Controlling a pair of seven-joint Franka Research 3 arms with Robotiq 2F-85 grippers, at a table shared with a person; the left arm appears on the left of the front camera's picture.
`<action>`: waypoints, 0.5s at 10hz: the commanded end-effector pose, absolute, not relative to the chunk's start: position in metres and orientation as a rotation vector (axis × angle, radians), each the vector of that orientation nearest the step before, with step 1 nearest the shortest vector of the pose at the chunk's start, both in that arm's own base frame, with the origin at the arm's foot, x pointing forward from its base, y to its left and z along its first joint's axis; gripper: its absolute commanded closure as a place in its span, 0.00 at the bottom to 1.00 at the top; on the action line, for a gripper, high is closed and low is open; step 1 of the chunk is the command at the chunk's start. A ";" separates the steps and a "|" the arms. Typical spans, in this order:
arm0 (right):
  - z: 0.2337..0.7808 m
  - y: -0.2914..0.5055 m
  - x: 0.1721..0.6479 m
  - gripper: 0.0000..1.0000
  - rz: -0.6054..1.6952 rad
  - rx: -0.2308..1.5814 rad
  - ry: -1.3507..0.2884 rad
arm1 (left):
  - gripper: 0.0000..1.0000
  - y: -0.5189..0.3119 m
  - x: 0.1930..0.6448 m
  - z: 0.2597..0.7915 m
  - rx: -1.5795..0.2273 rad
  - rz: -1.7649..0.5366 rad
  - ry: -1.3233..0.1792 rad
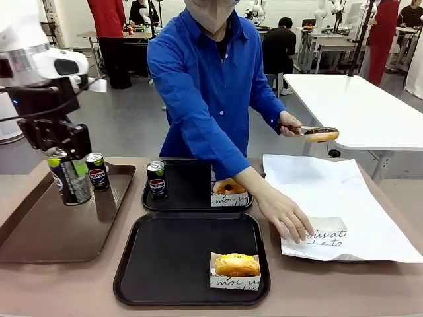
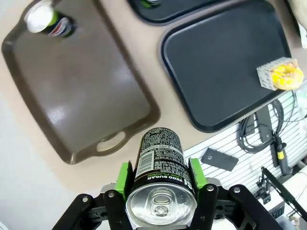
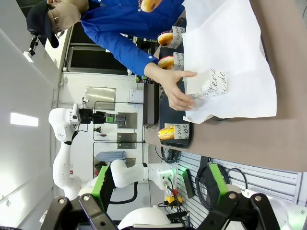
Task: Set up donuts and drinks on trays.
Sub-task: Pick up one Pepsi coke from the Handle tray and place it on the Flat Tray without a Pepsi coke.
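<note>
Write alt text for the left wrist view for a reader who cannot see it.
The left gripper clamps a black soda can between its green pads, held above a tabletop. Below lie a long brown tray with another can in its far corner, and a black tray holding a sleeved yellow donut.

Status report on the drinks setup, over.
Left gripper shut on Pepsi can, above brown tray. Right gripper open, idle. Near black tray lacks a drink.

Front, two wrist views; shared trays

Grey floor; white tables
</note>
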State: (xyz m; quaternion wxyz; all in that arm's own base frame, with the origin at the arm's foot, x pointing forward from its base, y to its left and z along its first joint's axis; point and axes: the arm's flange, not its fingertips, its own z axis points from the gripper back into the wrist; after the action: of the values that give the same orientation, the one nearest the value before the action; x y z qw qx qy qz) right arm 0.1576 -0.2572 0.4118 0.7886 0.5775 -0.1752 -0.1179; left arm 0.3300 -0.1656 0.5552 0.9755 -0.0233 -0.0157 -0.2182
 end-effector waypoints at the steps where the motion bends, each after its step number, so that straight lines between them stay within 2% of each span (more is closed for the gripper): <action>1: 0.413 -0.257 0.156 0.00 -0.242 1.255 -0.393 | 0.42 -0.184 0.332 0.548 -0.058 -0.523 -0.019; 4: 0.413 -0.257 0.156 0.00 -0.242 1.255 -0.393 | 0.42 -0.234 0.324 0.529 -0.086 -0.623 -0.013; 5: 0.413 -0.257 0.156 0.00 -0.242 1.255 -0.393 | 0.42 -0.246 0.324 0.515 -0.092 -0.641 0.035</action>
State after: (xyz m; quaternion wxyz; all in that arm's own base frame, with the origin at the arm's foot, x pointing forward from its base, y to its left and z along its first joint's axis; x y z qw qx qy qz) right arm 0.1576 -0.2572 0.4118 0.7887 0.5774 -0.1752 -0.1179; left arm 0.3186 -0.2383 0.5222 0.9538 -0.0273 0.0087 -0.2990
